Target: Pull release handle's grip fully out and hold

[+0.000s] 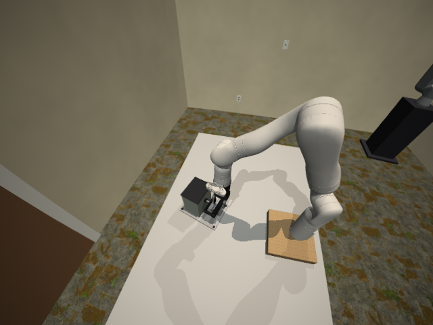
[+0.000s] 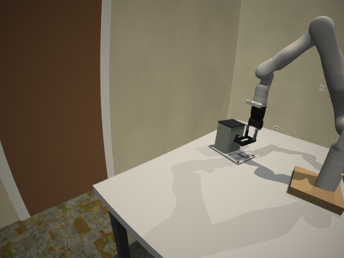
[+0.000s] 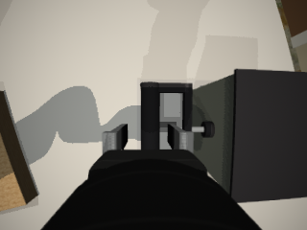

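The release handle's housing (image 1: pixel 193 196) is a grey box with a dark top on a metal base plate (image 2: pixel 234 155) on the white table. It also shows in the exterior view (image 2: pixel 228 136) and at the right of the wrist view (image 3: pixel 261 136). The black U-shaped grip (image 2: pixel 245 141) (image 3: pixel 149 115) sticks out in front of the housing, its level bar farthest from it. My gripper (image 2: pixel 250 134) points down just above the grip and is open and empty. In the wrist view its fingers stand on either side of the bar, apart from it.
The arm stands on a wooden block (image 1: pixel 291 235) on the right of the table, also seen in the exterior view (image 2: pixel 316 191). A black stand (image 1: pixel 398 129) is on the floor beyond the table. The table's left edge is near the housing.
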`<action>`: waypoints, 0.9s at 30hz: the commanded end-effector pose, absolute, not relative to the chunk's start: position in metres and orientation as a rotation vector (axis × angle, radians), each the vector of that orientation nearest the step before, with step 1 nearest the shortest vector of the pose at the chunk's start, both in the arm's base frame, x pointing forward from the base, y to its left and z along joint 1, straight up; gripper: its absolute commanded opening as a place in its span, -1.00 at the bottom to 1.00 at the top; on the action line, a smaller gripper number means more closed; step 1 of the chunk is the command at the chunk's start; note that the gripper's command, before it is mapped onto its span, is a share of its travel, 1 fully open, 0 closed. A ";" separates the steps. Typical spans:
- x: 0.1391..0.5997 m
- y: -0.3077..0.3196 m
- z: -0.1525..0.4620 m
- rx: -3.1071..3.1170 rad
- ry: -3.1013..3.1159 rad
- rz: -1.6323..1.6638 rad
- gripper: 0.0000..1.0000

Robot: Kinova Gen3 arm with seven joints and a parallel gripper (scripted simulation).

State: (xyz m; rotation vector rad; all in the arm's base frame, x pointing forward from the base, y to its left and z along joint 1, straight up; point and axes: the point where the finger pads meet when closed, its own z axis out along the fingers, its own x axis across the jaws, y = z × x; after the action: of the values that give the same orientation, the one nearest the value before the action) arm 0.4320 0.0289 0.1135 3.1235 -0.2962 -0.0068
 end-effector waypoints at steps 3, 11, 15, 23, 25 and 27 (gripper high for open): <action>0.432 0.030 0.112 3.129 -0.290 -0.005 0.92; 0.432 0.030 0.112 3.129 -0.290 -0.005 0.92; 0.432 0.030 0.112 3.129 -0.290 -0.005 0.92; 0.432 0.030 0.112 3.129 -0.290 -0.005 0.92; 0.432 0.030 0.112 3.129 -0.290 -0.005 0.92; 0.432 0.030 0.112 3.129 -0.290 -0.005 0.92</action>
State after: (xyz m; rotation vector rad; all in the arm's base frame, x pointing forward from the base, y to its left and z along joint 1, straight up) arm 0.4320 0.0290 0.1133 3.1246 -0.2965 -0.0073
